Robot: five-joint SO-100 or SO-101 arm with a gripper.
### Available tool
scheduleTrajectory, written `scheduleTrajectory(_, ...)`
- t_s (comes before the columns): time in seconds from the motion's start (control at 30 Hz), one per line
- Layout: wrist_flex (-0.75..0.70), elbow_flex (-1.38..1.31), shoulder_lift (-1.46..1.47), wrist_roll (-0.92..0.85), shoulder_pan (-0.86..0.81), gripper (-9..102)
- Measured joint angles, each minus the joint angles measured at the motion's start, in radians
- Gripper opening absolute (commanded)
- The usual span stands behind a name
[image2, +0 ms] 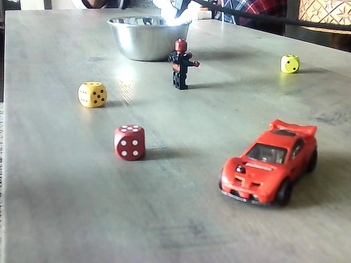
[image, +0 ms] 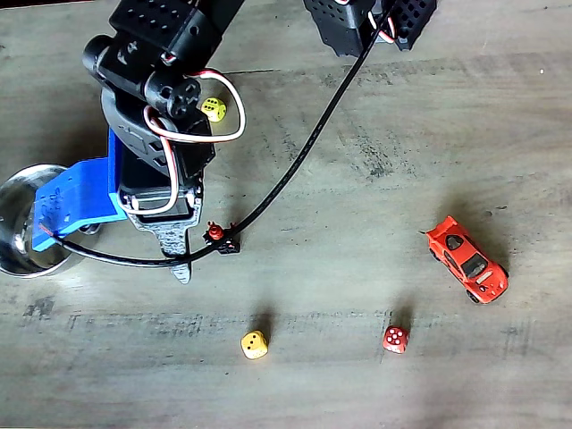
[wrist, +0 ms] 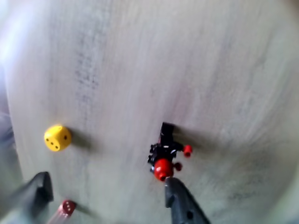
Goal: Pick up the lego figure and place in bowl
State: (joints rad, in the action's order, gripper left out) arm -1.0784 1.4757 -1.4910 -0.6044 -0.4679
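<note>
The lego figure, black with a red head and red hands, stands upright on the wooden table, clear of everything, as another fixed view shows. My gripper hangs above the table just left of it, open wide, with a dark finger nearest the figure and the blue mount over the bowl's edge. In the wrist view the gripper is empty; the figure sits just beyond the right fingertip. The steel bowl lies at the left edge, partly under the gripper, and right behind the figure.
A yellow die, a red die and an orange-red toy car lie on the table toward the front and right. A yellow-green die sits by the arm's base. A black cable hangs past the figure.
</note>
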Motion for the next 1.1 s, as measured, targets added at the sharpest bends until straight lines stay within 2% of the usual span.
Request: scheduleTrajectory(1.1, 0.000, 0.058, 0.080, 0.000, -0.040, 29)
